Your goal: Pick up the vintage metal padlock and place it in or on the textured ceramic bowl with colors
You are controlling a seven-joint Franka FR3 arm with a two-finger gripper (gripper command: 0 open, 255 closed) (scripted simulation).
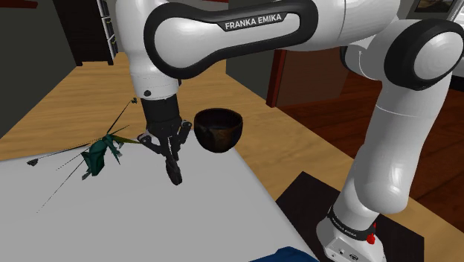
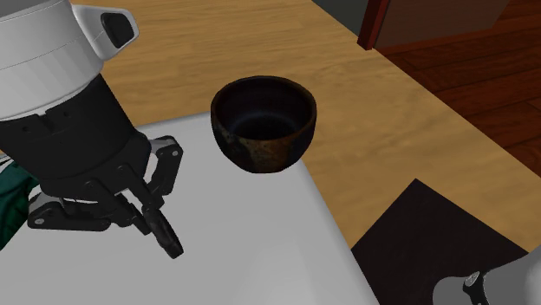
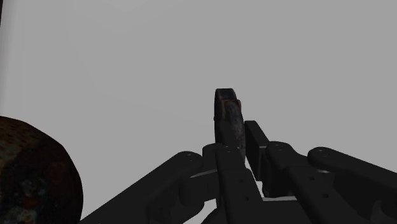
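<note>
My black gripper (image 3: 236, 142) is shut on a dark, rust-flecked padlock (image 3: 228, 118), which stands up edge-on between the two fingers. In the shoulder view the gripper (image 1: 174, 174) hangs low over the pale grey tabletop (image 1: 149, 223), with the padlock end pointing down. The dark brown bowl (image 1: 219, 129) stands upright at the table's far corner, a short way from the gripper toward the shoulder view's right. From the second exterior view the bowl (image 2: 264, 121) looks empty and lies up and to the right of the gripper (image 2: 167, 240). Part of the bowl's mottled wall (image 3: 32, 175) shows beside the hand.
A green insect-like figure with long thin legs (image 1: 100, 154) lies on the table to the shoulder view's left of the gripper. A wooden floor (image 1: 297, 141) surrounds the table. A black mat (image 2: 433, 247) lies by the stand (image 1: 346, 234).
</note>
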